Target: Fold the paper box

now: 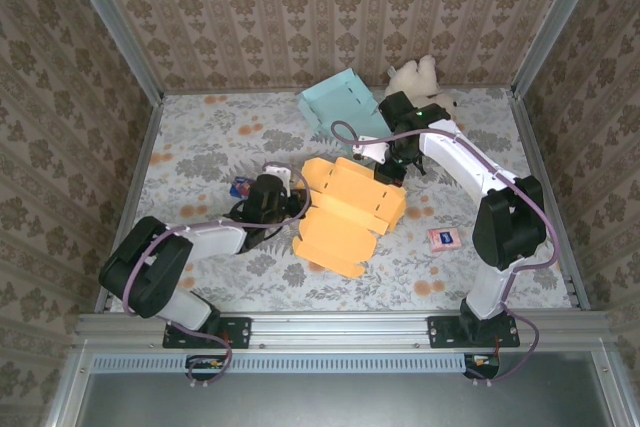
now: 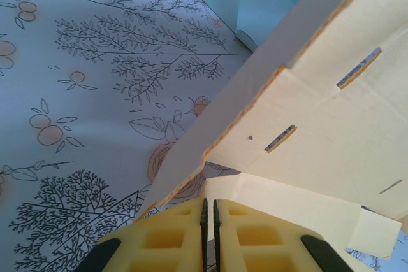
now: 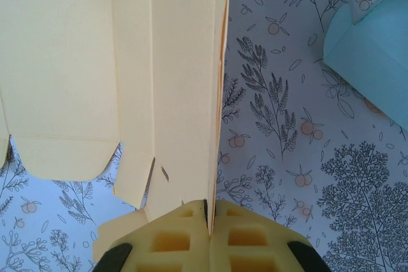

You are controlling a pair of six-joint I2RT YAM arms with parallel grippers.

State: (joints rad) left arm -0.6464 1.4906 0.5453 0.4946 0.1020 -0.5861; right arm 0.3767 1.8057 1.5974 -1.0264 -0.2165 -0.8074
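Orange card, thin and light, makes up the paper box (image 1: 345, 209), half-formed on the counter (image 1: 200, 147) just nearer than the teal box (image 1: 342, 102). The right claw (image 3: 208, 218) pinches a raised panel's edge, while the left claw (image 2: 209, 221), pads together, seems to nip a flap. Such card probably creases readily, so hold it beside the fold lines.

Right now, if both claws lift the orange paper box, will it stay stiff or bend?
Probably floppy: the orange paper box is a thin, creased, slotted sheet, so its panels likely hinge. Likely light too: the right claw holds it by one thin edge.
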